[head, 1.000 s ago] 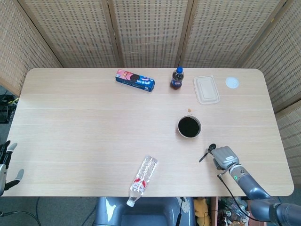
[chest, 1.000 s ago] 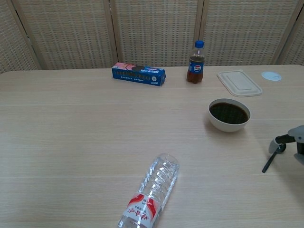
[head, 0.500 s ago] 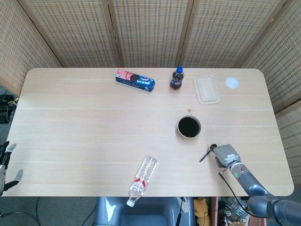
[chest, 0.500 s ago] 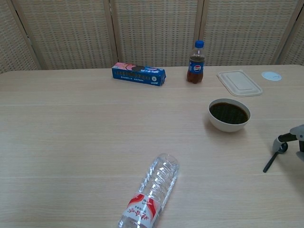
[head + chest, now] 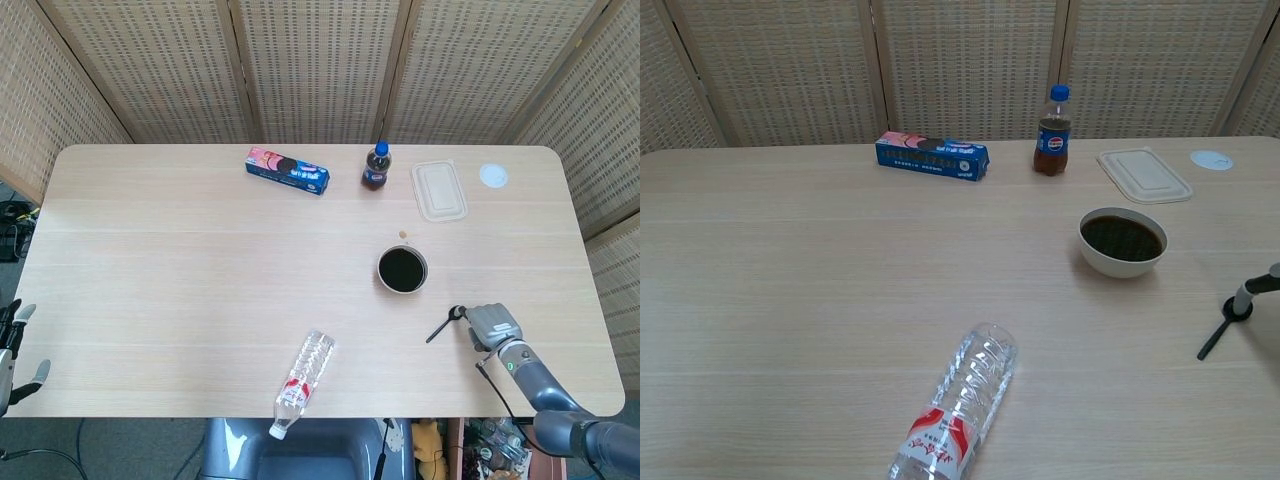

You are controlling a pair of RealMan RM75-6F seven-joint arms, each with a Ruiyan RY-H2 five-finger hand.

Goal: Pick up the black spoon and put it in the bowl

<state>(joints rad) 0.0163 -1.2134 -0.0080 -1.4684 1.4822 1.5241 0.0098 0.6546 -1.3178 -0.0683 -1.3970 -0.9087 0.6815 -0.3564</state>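
- left hand: parked off the table's near-left corner, no move over the last second; fingers look apart with nothing in them.
- water bottle: lying on its side near the front edge, well apart from the action.
- cookie box and cola bottle: at the far edge, unchanged, irrelevant to the path.
- bowl: white, dark inside, same spot; just beyond the spoon, nothing between them.
- small crumb-like speck: just behind the bowl, too small to identify.
- lidded container and white disc: far right edge, out of the way.
- black spoon: lies flat on the table, near-right of the bowl; has slid a little rightward along with the hand, not lifted.
- right hand: has drifted right and toward the table edge; a fingertip sits at the spoon's round end in the chest view, grip cannot be told.
- Judgement: pick-up not secured yet; spoon is being dragged away from the bowl, risk of pushing it further.
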